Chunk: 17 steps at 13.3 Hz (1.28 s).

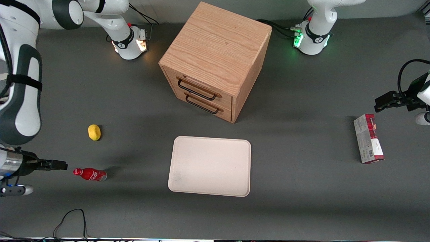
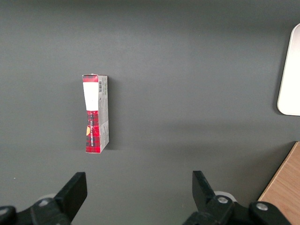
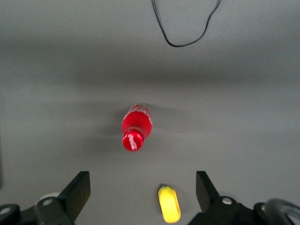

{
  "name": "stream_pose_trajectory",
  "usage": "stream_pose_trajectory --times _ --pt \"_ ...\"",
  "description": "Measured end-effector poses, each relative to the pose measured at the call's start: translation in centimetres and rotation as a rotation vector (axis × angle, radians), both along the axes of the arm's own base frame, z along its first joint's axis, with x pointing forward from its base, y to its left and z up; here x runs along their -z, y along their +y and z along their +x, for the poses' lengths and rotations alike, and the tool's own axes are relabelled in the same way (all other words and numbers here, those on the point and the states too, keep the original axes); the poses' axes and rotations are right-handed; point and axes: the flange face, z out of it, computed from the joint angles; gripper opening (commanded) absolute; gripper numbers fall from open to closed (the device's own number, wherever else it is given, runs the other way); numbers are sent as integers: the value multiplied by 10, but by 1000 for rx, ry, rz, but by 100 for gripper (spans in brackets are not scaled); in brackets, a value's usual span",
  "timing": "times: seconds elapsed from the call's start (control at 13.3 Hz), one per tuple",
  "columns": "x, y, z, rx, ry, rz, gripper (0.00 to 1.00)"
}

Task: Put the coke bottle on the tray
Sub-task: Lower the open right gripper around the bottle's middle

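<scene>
The coke bottle [image 1: 90, 174], small and red with white script and a red cap, stands upright on the grey table. It also shows in the right wrist view [image 3: 136, 126]. My right gripper [image 1: 58, 165] hovers above the table just off the bottle, toward the working arm's end of the table. In the right wrist view the gripper [image 3: 143, 194] is open wide and empty. The cream-white tray [image 1: 210, 165] lies flat at the table's middle with nothing on it, well apart from the bottle.
A yellow lemon [image 1: 94, 132] lies farther from the front camera than the bottle; it shows between my fingers [image 3: 169, 204]. A wooden two-drawer cabinet [image 1: 215, 60] stands farther back than the tray. A red-and-grey carton [image 1: 368, 143] lies toward the parked arm's end. A black cable [image 1: 72, 218] runs near the front edge.
</scene>
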Motion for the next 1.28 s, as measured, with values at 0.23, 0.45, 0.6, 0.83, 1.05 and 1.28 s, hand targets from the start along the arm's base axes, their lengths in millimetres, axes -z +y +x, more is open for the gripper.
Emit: stream_pose_trajectory --times 0.23,0.45,0.6,0.83,1.05,1.28 --pt "18 0 5 -1 3 -1 100" --pt "27 -1 7 -1 3 -2 100" --pt "32 -1 7 -1 10 -1 100" --pt "49 3 6 -5 20 4 100" --pt "78 15 5 -21 27 4 100" --pt "94 14 3 -20 27 3 100"
